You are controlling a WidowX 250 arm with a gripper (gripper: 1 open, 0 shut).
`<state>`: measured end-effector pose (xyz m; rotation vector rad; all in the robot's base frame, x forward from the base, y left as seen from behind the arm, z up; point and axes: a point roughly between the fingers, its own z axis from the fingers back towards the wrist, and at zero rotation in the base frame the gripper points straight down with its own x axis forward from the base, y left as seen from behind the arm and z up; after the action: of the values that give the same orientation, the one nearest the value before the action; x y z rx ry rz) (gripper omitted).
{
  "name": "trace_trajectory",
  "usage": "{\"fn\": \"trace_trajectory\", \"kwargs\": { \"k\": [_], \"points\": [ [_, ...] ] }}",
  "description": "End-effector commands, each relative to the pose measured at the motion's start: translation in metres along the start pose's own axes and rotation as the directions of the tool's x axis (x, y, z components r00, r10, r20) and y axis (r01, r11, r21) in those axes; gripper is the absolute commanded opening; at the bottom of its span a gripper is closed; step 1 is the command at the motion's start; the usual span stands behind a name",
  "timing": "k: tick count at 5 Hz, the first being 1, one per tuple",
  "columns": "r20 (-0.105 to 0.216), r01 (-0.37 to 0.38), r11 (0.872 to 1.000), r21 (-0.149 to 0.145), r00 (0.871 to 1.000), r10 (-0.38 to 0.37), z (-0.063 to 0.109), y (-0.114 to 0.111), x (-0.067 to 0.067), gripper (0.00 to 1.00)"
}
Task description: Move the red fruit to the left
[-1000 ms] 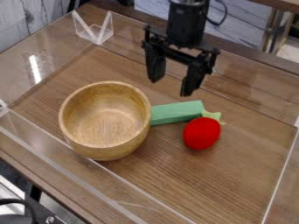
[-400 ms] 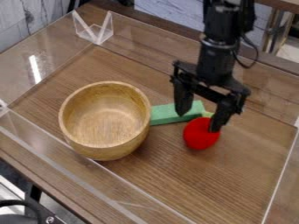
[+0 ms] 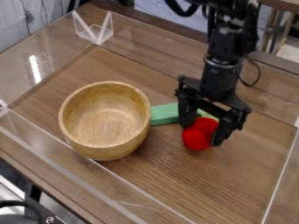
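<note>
Red fruit: small, rounded and slightly egg-shaped, matte bright red; it lies on the wood-grain table to the right of the wooden bowl, well apart from it, just beside the green block's near right end
Gripper: black, pointing straight down, jaws spread wide and grasping nothing; one finger stands on each side of the red fruit, which shows between them
Change: a second ago the gripper hung high behind the red fruit, off toward the bowl's far side; it has since come across and down until its fingers bracket the fruit; the fruit itself lies where it did
Meaning for the task: by my reading the approach is nearly done and closing on the fruit comes next; the move leftward has not begun
Wooden bowl: pale turned wood, round, deep, empty, with visible grain
Green block: flat, matte, rectangular, between the bowl and the red fruit, its left end close against the bowl's rim
Table edge: clear plastic walls ring the surface, glossy with reflections
Risk: a rounded fruit may slip or roll if pinched off-centre
</note>
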<state>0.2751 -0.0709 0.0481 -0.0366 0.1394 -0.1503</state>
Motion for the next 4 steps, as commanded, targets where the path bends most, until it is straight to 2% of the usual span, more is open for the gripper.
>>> {"fn": "trace_trajectory", "kwargs": {
  "k": [1, 2, 3, 4],
  "points": [
    [0.046, 0.052, 0.999, -0.003, 0.998, -0.052, 0.0025, -0.0052, 0.004, 1.0],
    [0.056, 0.062, 0.998, -0.004, 0.997, -0.061, 0.0, -0.0056, 0.0047, 0.0],
    [0.075, 0.065, 0.998, -0.009, 0.995, -0.064, 0.0008, -0.0056, 0.0068, 0.0],
    [0.078, 0.062, 0.998, -0.015, 0.995, -0.061, 0.0018, -0.0055, 0.0066, 1.0]
  ]
}}
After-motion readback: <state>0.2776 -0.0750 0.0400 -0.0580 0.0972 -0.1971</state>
